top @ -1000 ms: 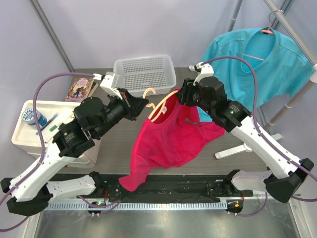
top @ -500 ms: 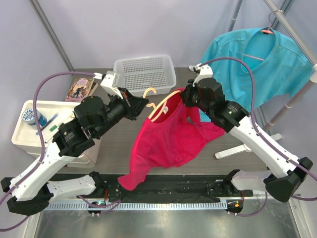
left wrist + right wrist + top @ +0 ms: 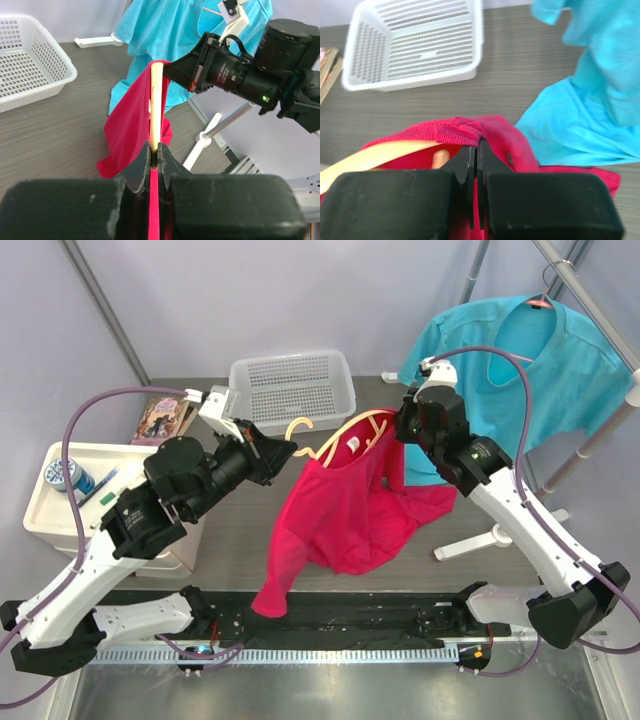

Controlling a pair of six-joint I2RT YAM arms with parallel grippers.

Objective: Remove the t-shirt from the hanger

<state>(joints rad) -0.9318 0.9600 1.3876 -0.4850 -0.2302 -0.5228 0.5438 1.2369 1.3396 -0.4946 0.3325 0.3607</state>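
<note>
A red t-shirt (image 3: pixel 350 510) hangs from a cream hanger (image 3: pixel 345 435) held up over the table between both arms. My left gripper (image 3: pixel 289 451) is shut on the hanger; in the left wrist view the cream bar (image 3: pixel 155 105) runs straight out from between its fingertips (image 3: pixel 154 150), with the red cloth (image 3: pixel 127 127) draped beside it. My right gripper (image 3: pixel 398 430) is shut on the t-shirt's ribbed collar (image 3: pixel 447 132) at the hanger's far end. The right wrist view shows the hanger (image 3: pixel 380 154) just left of its jaws (image 3: pixel 478 144).
A white basket (image 3: pixel 292 390) stands at the back of the table. A teal t-shirt (image 3: pixel 520 370) hangs on a rack at the right, its white foot (image 3: pixel 490 538) resting on the table. At the left are a white bin (image 3: pixel 45 515) and a book (image 3: pixel 160 420).
My right gripper has shut on the red collar and moved to the right, drawing the collar along the hanger. The shirt's lower edge hangs about as low as before. The left arm has stayed put.
</note>
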